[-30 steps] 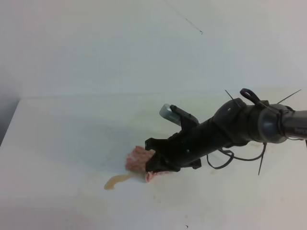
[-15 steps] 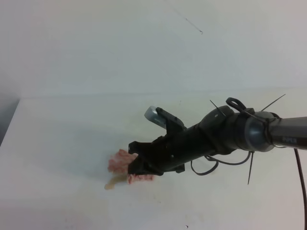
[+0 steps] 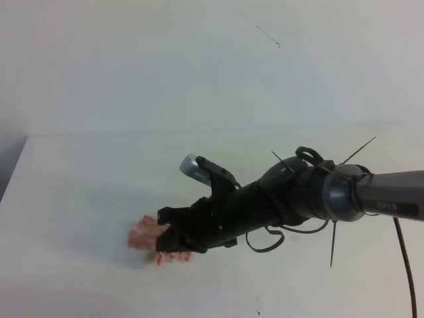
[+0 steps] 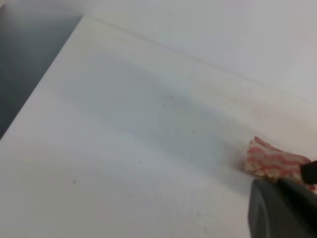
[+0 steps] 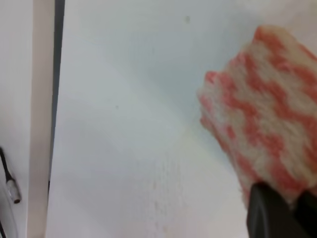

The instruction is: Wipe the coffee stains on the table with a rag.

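On the white bench (image 3: 79,192), left of centre in the high view, the rag (image 3: 142,237) lies pressed flat, its pink-striped bulk sticking out leftward past the right end effector (image 3: 165,240), which is clenched on the rag's right edge. The cloth's long axis runs roughly left to right, in line with the dark arm reaching in from the right. A small tan trace of the coffee stains (image 3: 150,257) peeks out at the rag's lower edge there; both wrist views hide it. The left end effector appears only in the left wrist view.
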Robot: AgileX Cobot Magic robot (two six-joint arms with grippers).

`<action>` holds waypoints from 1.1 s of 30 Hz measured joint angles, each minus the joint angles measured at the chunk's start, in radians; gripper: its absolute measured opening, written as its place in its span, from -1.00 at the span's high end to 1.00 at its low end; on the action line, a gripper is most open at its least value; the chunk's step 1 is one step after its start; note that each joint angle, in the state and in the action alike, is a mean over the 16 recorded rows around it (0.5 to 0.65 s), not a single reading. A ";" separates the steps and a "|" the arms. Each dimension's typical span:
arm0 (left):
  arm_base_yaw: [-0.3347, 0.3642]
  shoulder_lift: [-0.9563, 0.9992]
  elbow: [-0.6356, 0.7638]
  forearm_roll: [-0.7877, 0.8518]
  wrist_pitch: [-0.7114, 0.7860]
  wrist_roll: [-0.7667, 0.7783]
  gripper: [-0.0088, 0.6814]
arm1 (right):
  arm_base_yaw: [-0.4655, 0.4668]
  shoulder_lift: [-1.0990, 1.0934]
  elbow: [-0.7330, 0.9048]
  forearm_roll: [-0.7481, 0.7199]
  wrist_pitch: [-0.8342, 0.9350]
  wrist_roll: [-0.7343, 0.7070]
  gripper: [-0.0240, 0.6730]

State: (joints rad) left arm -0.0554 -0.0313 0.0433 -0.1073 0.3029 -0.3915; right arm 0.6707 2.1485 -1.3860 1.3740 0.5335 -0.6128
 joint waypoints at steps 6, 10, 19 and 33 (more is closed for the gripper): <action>0.000 0.000 0.000 0.000 0.000 0.000 0.97 | 0.021 0.016 0.000 -0.007 -0.007 -0.012 0.93; 0.000 0.000 0.000 0.000 0.000 0.000 0.97 | 0.027 0.039 0.000 -0.011 -0.007 -0.013 0.93; 0.000 0.000 0.000 0.000 0.000 0.000 0.97 | 0.021 0.088 0.000 -0.004 -0.037 -0.006 0.93; 0.000 0.000 0.000 -0.002 0.000 0.000 0.97 | -0.066 0.094 0.000 -0.054 -0.098 0.036 0.93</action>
State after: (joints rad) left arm -0.0554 -0.0313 0.0433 -0.1089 0.3029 -0.3915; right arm 0.6044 2.2420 -1.3860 1.3197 0.4352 -0.5765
